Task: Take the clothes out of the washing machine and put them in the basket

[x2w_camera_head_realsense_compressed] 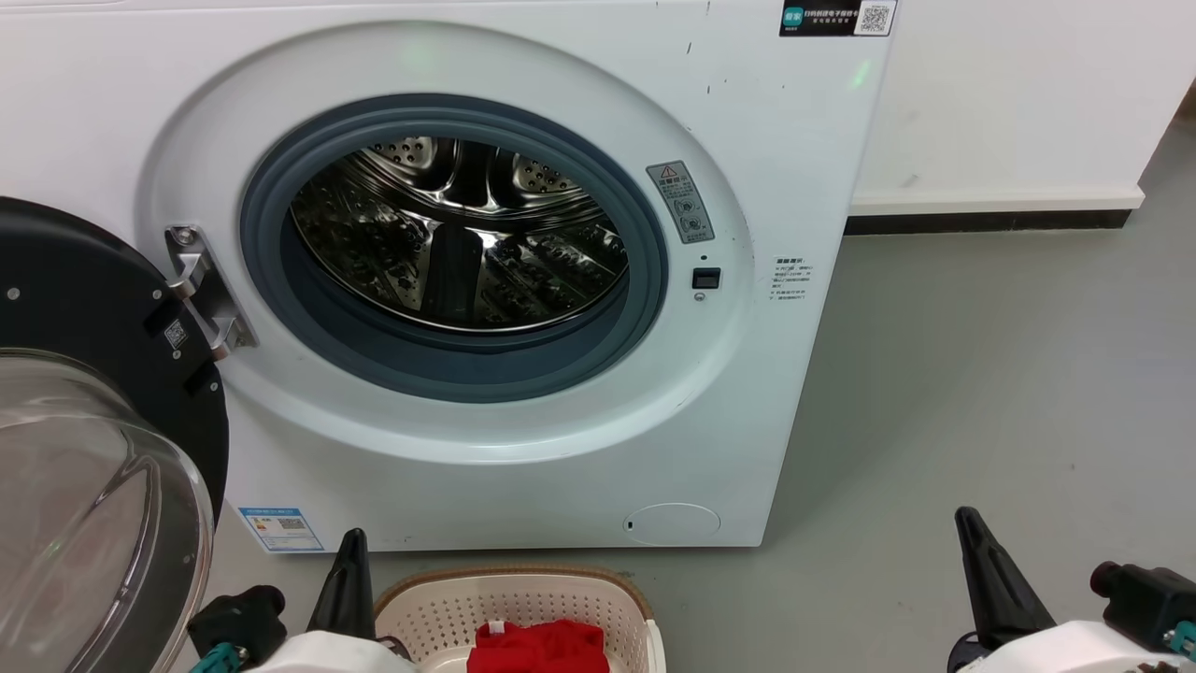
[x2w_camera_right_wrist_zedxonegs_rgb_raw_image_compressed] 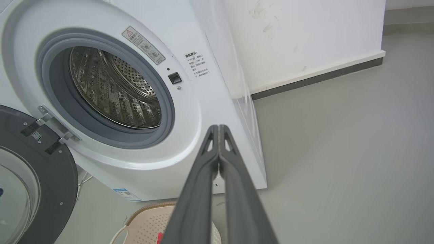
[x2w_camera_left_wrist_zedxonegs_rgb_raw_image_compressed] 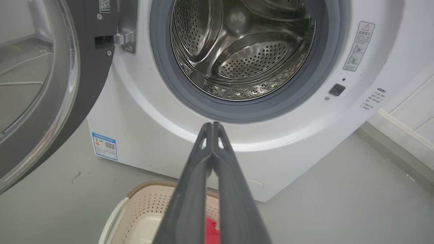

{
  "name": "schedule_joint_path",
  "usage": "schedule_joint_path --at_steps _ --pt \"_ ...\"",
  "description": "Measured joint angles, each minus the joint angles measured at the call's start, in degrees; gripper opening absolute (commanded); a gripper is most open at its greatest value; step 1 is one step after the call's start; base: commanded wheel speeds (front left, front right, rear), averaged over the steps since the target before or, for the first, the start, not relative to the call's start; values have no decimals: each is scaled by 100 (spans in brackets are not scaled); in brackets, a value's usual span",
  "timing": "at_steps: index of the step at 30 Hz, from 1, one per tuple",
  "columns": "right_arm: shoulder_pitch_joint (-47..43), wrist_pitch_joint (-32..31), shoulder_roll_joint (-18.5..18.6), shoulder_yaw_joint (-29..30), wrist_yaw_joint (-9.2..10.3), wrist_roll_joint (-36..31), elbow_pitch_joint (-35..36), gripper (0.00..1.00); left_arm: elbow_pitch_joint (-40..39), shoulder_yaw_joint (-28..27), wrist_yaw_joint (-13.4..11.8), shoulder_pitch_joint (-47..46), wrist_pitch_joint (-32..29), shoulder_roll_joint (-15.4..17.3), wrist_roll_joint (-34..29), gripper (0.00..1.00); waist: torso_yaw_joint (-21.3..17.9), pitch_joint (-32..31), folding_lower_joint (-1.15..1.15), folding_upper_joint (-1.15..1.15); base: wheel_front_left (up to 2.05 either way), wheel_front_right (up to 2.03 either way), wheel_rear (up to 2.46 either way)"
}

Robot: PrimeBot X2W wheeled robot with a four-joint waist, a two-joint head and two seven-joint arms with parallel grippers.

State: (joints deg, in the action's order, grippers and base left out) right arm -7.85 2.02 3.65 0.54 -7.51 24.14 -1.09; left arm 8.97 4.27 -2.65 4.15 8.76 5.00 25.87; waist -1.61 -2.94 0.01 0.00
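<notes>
**Before the open washing machine: drum looked bare, red load in the basket**

At far left the porthole door [x2w_camera_head_realsense_compressed: 93, 421] stood swung wide open. Just right of it the left pincer [x2w_camera_left_wrist_zedxonegs_rgb_raw_image_compressed: 212, 126] hung with its fingers pressed together, pinching nothing, near the left rim of the basket [x2w_camera_head_realsense_compressed: 505, 572]. The basket sat on the floor [x2w_camera_head_realsense_compressed: 981, 374] just before the washing machine [x2w_camera_head_realsense_compressed: 766, 140], and the red clothes [x2w_camera_head_realsense_compressed: 537, 647] lay inside it. Above, the steel drum [x2w_camera_head_realsense_compressed: 458, 234] showed only bare perforated metal, though its near bottom behind the grey seal [x2w_camera_head_realsense_compressed: 448, 374] was hidden. Well to the right, the right pincer [x2w_camera_right_wrist_zedxonegs_rgb_raw_image_compressed: 218, 127] was likewise closed on nothing over open floor. The unloading looked finished. To close it well, the robot would need one look over the seal's lip for a stray garment, with both arms kept clear of door and basket.
</notes>
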Motion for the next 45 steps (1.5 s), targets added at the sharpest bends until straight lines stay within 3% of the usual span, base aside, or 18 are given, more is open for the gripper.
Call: schedule_joint_path --at_steps 20,45 --pt "338 -114 67 26 1 1959 -339 0 141 -288 267 -252 -410 -49 1796 0 30 58 0 0 0 0 0" --pt "699 -291 97 110 2 3836 -682 0 270 -582 531 -548 -820 -118 3571 0 67 131 0 0 0 0 0"
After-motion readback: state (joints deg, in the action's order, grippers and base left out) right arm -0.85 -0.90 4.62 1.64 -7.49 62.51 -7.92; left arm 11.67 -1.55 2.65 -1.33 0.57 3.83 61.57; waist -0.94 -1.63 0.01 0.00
